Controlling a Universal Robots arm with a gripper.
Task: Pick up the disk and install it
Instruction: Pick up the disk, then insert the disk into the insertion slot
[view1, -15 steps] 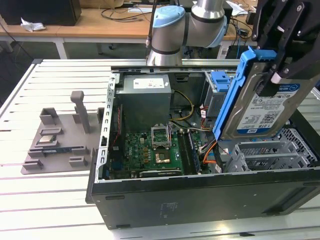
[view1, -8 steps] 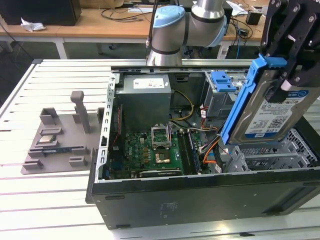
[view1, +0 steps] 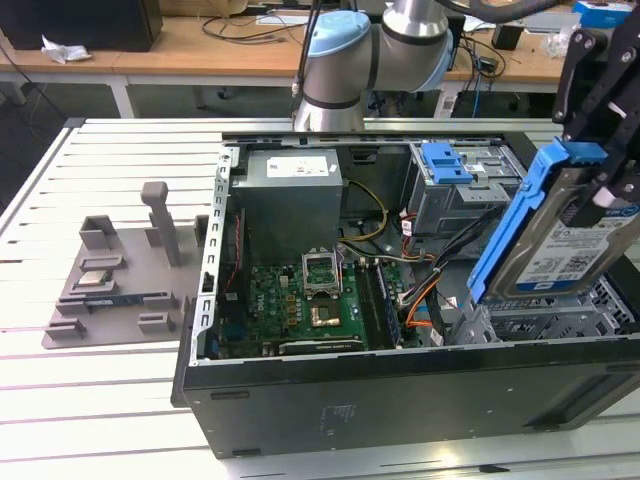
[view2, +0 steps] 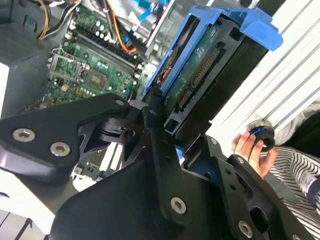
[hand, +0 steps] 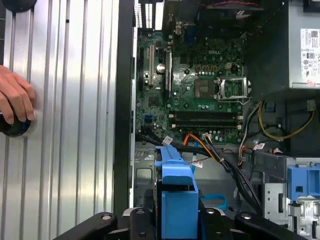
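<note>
Plainly off the table, the disk (view1: 560, 240) hangs tilted in the air at the exterior view's right, label facing the camera and blue frame round it, above the metal drive cage (view1: 560, 320) in a corner of the open computer case (view1: 300, 410). The gripper (view1: 603, 195) has closed on it from above and carries it; in the second wrist view its black fingers (view2: 152, 125) pinch the disk's near end. Inside the case lie a green circuit board (view1: 300, 300), a grey power box (view1: 290, 190) and orange and black cables (view1: 420, 290). A person's hand (hand: 16, 97) rests on a round black knob (hand: 15, 127) on the ribbed table (hand: 75, 100) — apart from the case
</note>
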